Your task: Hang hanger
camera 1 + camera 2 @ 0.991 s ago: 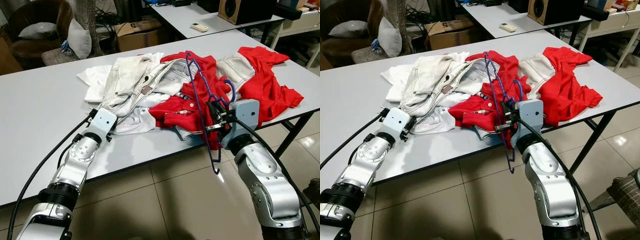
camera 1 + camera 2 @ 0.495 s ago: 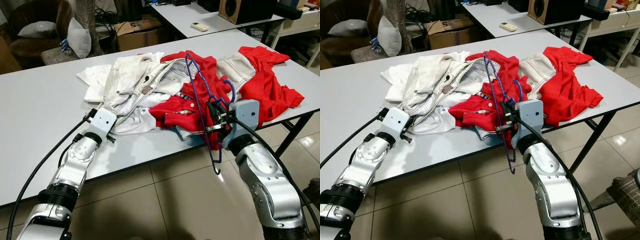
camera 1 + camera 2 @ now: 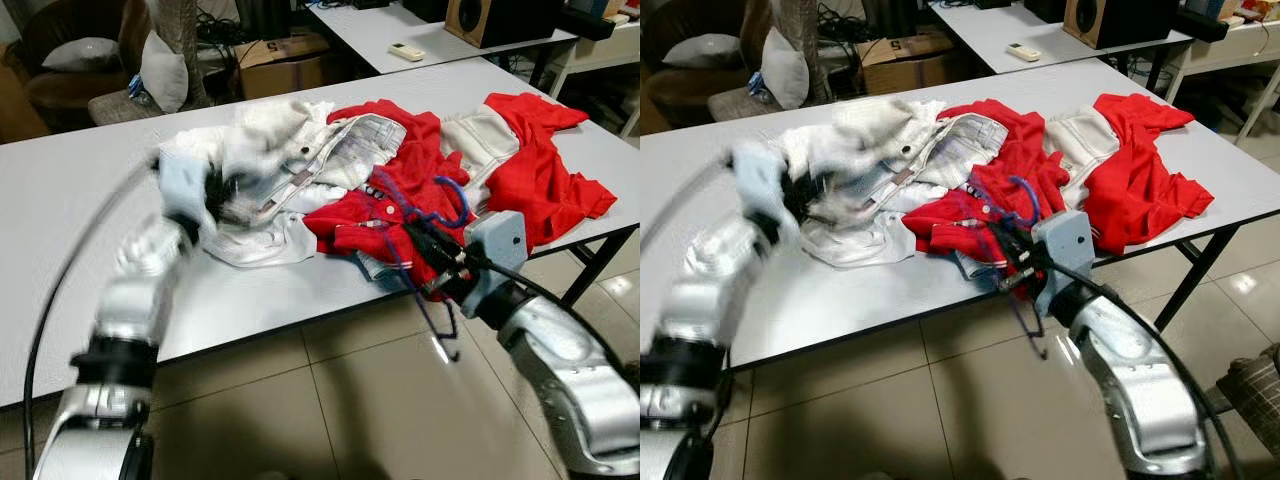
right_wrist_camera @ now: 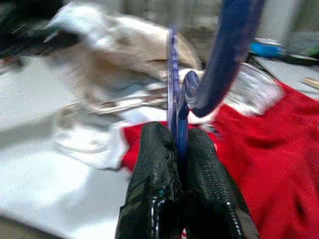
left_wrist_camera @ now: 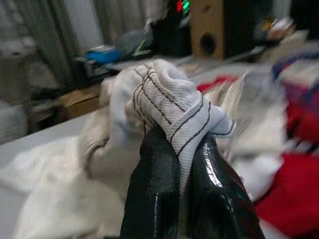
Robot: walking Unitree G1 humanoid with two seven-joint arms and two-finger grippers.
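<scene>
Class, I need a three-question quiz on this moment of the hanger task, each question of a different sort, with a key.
1. True or false: the right gripper is shut on the blue hanger.
2. What does the left gripper pinch?
A. a remote control
B. a fold of white stitched cloth
C. a red shirt
3. Fill in: the clothes pile lies on a grey ____.

Key
1. True: the two black fingers clamp the hanger's thin bar.
2. B: the cloth is gripped between the fingers, raised above the pile.
3. table
</scene>
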